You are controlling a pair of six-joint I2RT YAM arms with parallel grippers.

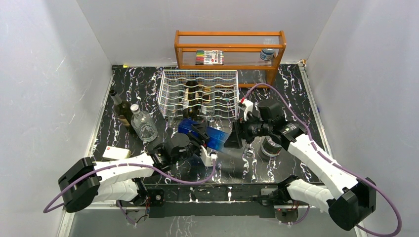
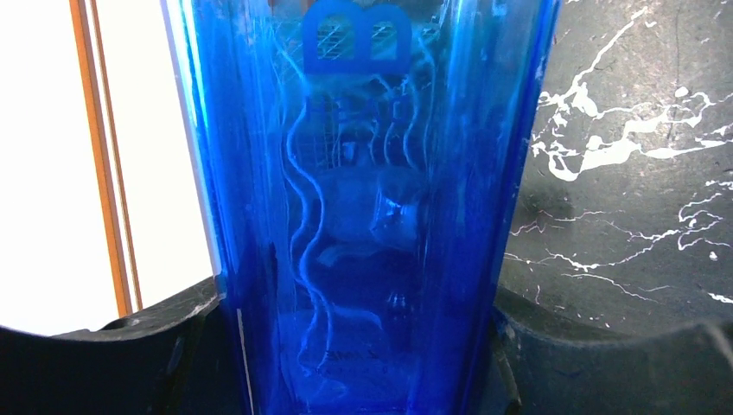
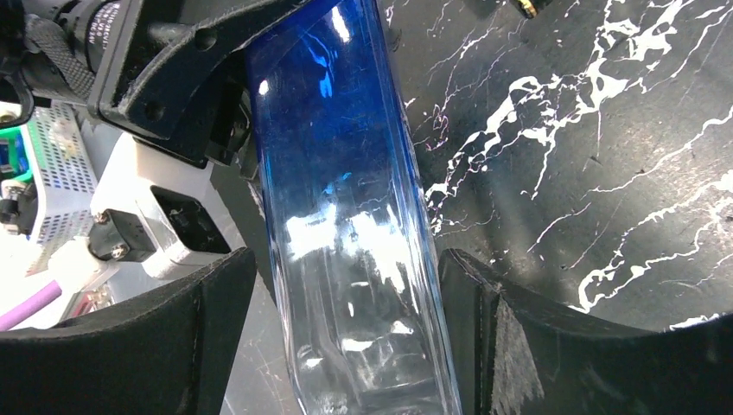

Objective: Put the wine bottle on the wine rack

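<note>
Now | left pincer [image 2: 359, 346] grips wine bottle [image 1: 216, 138] | right pincer [image 3: 346, 337] astride, grip unclear | rack [image 1: 200, 94] near

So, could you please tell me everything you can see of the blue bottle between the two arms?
The blue bottle is see-through glass with flat sides, deep blue over most of its body, fading to clear at one end. It is held crosswise just in front of the white wine rack. The left gripper clamps the blue part between its fingers; the fingers of the right gripper straddle the clear end, seemingly just short of touching.
</note>
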